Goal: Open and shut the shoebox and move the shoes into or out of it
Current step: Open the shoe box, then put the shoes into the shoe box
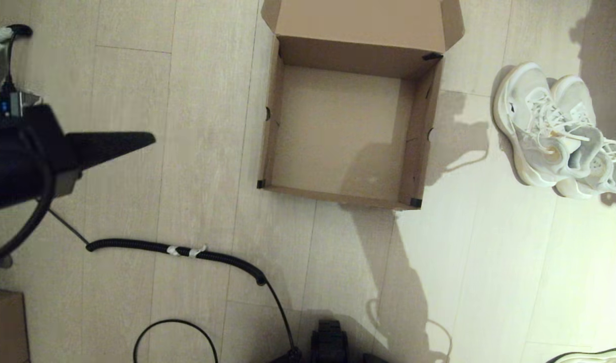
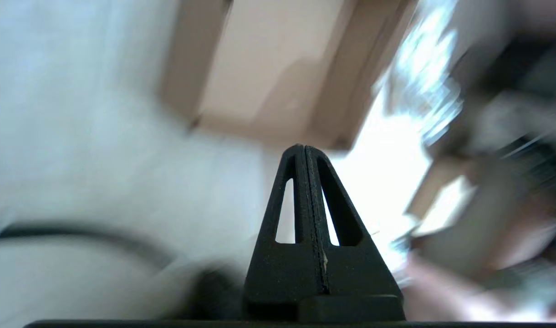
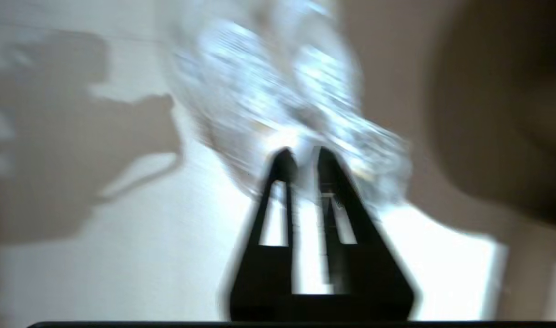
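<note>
The shoebox stands open and empty on the pale floor, its flap lid folded back at the far side. The pair of white sneakers lies side by side on the floor to the box's right. My left gripper hovers left of the box, shut on nothing and pointing toward it; the left wrist view shows its pressed-together jaws with the shoebox beyond. The right gripper is outside the head view. In its wrist view the right gripper is open by a narrow gap, just short of the sneakers.
A black corrugated cable crosses the floor in front of the box. A smaller brown carton sits at the lower left corner. A single pale shoe with a dark rim shows at the bottom right edge.
</note>
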`<state>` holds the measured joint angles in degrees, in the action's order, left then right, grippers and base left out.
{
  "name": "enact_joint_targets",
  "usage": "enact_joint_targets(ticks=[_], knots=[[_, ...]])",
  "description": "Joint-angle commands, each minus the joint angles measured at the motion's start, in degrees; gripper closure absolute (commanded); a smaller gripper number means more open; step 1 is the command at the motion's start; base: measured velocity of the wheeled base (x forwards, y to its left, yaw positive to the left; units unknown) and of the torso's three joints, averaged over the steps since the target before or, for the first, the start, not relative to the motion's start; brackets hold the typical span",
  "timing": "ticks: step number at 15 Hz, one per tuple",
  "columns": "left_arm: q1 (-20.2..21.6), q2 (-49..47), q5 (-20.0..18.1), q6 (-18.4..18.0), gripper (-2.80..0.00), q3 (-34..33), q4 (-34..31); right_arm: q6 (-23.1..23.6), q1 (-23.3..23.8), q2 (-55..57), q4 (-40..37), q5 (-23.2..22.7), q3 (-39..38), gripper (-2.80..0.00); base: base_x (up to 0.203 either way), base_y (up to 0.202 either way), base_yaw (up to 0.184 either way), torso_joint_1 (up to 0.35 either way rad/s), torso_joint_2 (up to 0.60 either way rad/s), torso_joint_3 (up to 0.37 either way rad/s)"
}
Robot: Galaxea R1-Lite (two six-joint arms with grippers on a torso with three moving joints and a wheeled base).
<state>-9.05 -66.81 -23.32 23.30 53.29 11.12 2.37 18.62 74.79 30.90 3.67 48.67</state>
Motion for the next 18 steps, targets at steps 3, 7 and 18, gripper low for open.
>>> enact_joint_targets(ticks=[3,7,18], knots=[[1.71,20.11,0.84,-5.44,0.00,-13.78,-2.57,-0.46,19.65,-4.20,-5.20,-7.71,-2.90,-2.80,0.000,0.000,0.000,0.000,0.00,0.000],[2.12,24.80,1.26,-6.77,0.00,-16.38,-9.82,-2.87,26.93,7.50,-2.88,-14.90,-4.95,-2.80,0.000,0.000,0.000,0.000,0.00,0.000],[7.27,30.02,2.00,-6.78,0.00,-20.08,-14.27,-10.90,25.06,37.81,31.00,-45.10,-0.72,-2.80,0.000,0.000,0.000,0.000,0.00,0.000]])
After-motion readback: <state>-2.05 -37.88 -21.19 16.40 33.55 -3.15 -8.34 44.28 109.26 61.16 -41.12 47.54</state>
